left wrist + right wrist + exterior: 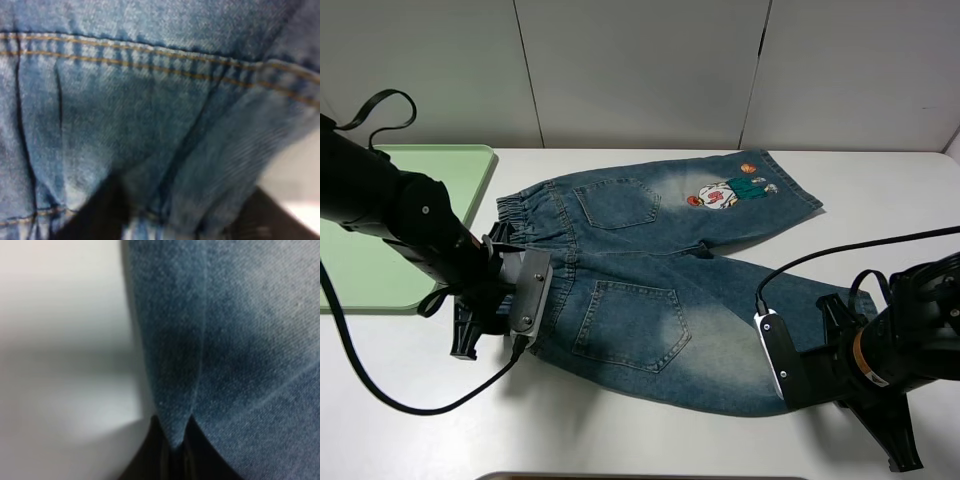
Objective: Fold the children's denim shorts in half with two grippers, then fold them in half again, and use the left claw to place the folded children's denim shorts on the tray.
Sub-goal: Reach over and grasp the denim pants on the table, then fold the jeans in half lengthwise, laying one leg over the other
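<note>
While both arms reach in from opposite ends, white table (410, 430) carries everything. Kids' denim shorts (650, 290) lie flat & unfolded across the middle, back side up, with the waistband toward the tray and the legs pointing to the right of the high view. Pale green tray (370, 260) sits at the table's left edge, just beside the waistband, partly hidden by the L arm. L gripper (180, 222) is at the waistband's nearer end. Its black fingers (100, 215) sit either side of a gathered bunch of denim, jaws partway in; can't tell if the cloth is truly clamped. R gripper (175, 455) is at the hem of the nearer leg, jaws closed tight on a thin ridge of denim. Farther back pocket (617, 203) & nearer back pocket (630, 325) face up. Small cartoon patch (725, 192) is on the farther leg, nr its hem.
</note>
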Controlling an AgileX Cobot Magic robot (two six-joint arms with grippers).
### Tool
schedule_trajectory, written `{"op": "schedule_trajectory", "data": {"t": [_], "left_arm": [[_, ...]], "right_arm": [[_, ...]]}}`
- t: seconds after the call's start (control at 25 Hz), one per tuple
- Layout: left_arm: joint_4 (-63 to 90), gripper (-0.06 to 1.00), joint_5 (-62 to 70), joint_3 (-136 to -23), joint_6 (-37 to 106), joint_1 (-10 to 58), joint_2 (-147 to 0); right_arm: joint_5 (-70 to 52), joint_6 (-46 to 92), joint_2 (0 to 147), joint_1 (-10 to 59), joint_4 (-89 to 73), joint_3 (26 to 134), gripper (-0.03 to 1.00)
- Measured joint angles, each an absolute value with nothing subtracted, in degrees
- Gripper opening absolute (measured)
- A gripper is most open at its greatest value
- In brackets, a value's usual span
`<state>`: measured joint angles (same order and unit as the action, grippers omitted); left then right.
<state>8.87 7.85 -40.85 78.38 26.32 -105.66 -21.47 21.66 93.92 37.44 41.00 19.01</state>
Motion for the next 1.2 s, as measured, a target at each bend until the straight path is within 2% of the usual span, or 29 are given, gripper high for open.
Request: {"op": "schedule_trajectory", "data": {"t": [0.12,0.16,0.6,0.76,1.0,1.2], "left_arm": [[8.87,0.16,9.83,-40.85,78.44,26.32,-105.71],[8.87,0.11,10.83,-40.96,78.57,26.32,-105.65],[9.62,0.11,24.43,-41.81,78.24,26.43,-105.45],[10.3,0.11,30.57,-42.0,76.25,26.5,-105.37],[11.91,0.1,45.59,-44.73,67.99,26.5,-104.6],[14.07,0.1,49.23,-46.1,61.35,26.5,-99.73]], "right_arm": [[-21.47,21.66,93.92,37.44,41.0,19.01,-0.02],[-21.47,21.66,93.92,37.44,41.0,19.01,-0.02],[-24.9,21.61,93.91,37.44,42.69,19.05,-0.02],[-26.12,21.66,89.77,37.44,41.66,18.81,-0.02],[-29.53,21.66,82.04,37.44,41.46,18.72,-0.02],[-30.62,20.64,78.52,37.44,48.01,18.68,-0.02]]}}
